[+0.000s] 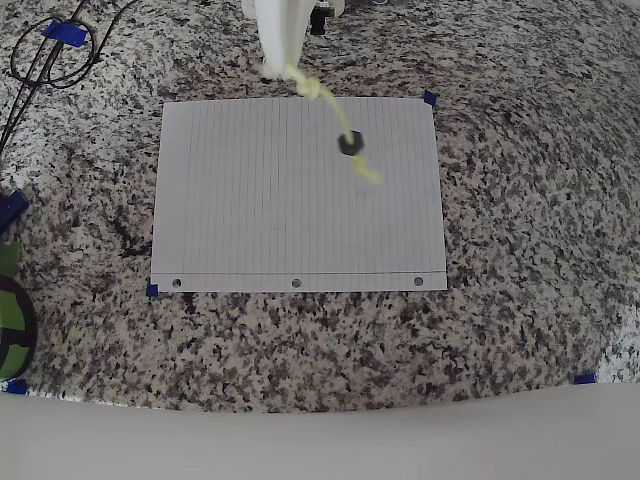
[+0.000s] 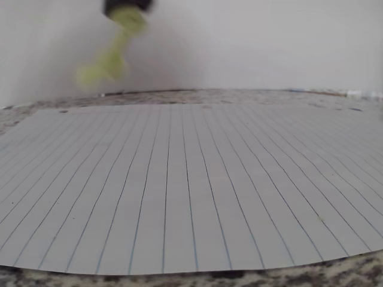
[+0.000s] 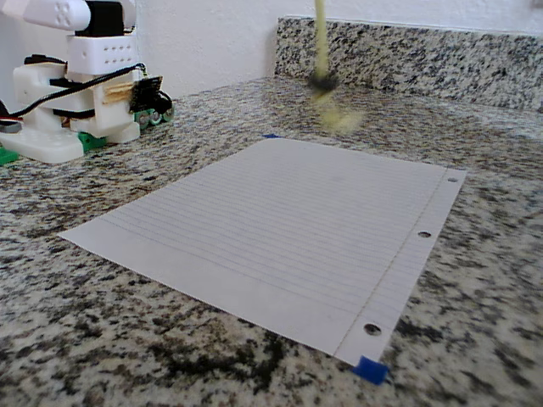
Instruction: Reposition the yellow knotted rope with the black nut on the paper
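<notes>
The yellow knotted rope [image 1: 330, 112] hangs in the air over the far part of the paper [image 1: 250, 210], and it is blurred as it swings. Its upper end sits in my white gripper [image 1: 282, 68], which is shut on it at the paper's far edge. The black nut [image 1: 349, 143] rides low on the cord, just above the bottom knot [image 1: 368, 172]. In the fixed view the rope [image 3: 320, 34] drops from the top edge with the nut [image 3: 322, 81] well above the paper [image 3: 288, 220]. The wrist view shows the nut [image 2: 127, 6] and the blurred cord [image 2: 111, 60] above the lined paper [image 2: 179, 191].
The granite counter [image 1: 520, 330] carries blue tape marks [image 1: 430, 98] around the sheet. Black cables [image 1: 50, 50] coil at the far left. The arm's white base [image 3: 76, 93] stands at the back left, before a white wall [image 3: 424, 55]. A green and black object [image 1: 10, 315] sits at the left edge.
</notes>
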Tool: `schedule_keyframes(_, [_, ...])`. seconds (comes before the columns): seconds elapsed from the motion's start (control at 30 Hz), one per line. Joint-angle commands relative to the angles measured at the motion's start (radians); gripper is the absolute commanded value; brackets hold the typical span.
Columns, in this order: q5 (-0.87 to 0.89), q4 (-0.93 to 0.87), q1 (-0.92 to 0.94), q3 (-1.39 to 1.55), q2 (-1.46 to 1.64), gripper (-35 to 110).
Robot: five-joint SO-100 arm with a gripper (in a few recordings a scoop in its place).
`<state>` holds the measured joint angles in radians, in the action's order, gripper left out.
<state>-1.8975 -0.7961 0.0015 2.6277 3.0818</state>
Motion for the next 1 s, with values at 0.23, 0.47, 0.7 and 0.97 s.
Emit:
schedule_keyframes(0.23, [0.011,-0.025,-0.023,-0.011,0.025,0])
schedule_keyframes(0.47, [0.02,-0.044,0.023,0.012,0.012,0])
schedule_keyframes(0.7, [0.018,-0.014,0.117,0.011,-0.021,0])
schedule_keyframes(0.97, [0.02,0.006,0.0,0.011,0.032,0])
